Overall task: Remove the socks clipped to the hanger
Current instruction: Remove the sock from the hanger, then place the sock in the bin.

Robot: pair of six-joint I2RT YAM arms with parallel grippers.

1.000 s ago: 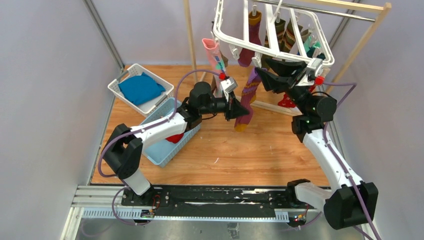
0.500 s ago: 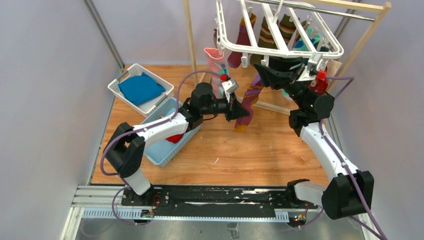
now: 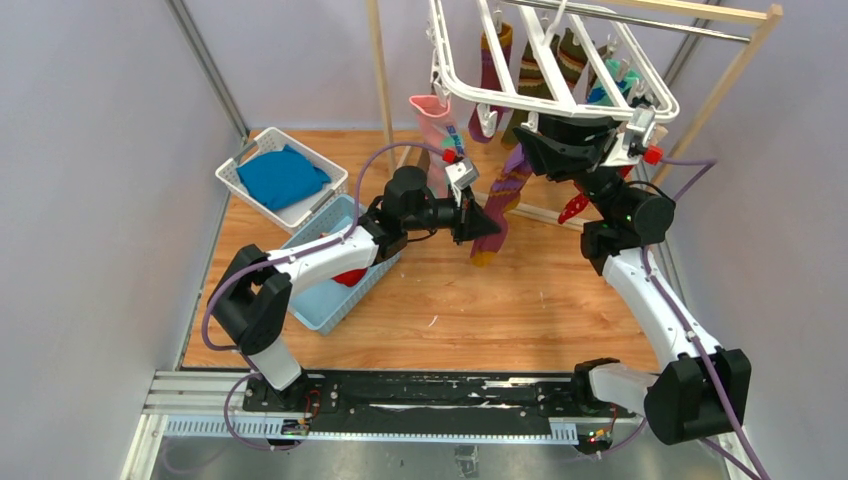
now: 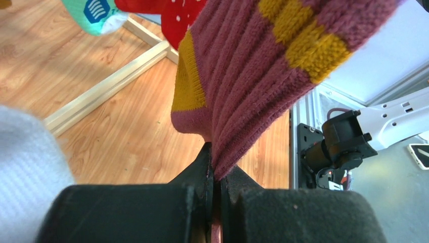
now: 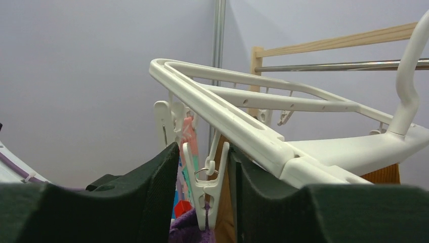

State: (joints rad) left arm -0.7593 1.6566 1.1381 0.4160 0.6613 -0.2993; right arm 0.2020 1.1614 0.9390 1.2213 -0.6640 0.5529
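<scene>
Three grey walls [image 3: 90,200]; wood tabletop [image 3: 520,300] under hanger [image 3: 520,98].

We get bright, even, diffuse light with only faint soft shadows on the pale wooden floor board [image 3: 520,300], a crisp overhead view, and wrist views where the maroon-and-mustard ribbed sock [image 4: 253,76] is sharp while a pale grey shape [image 4: 25,152] at the left edge blurs.

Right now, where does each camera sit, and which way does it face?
Top external: above and behind, facing down; left arm, right arm show.
Left wrist: faces along its fingers, shut on the striped sock.
Right wrist: faces upward; its fingers flank a clip under the hanger.
Shared: top and right wrist see the hanger.
</scene>
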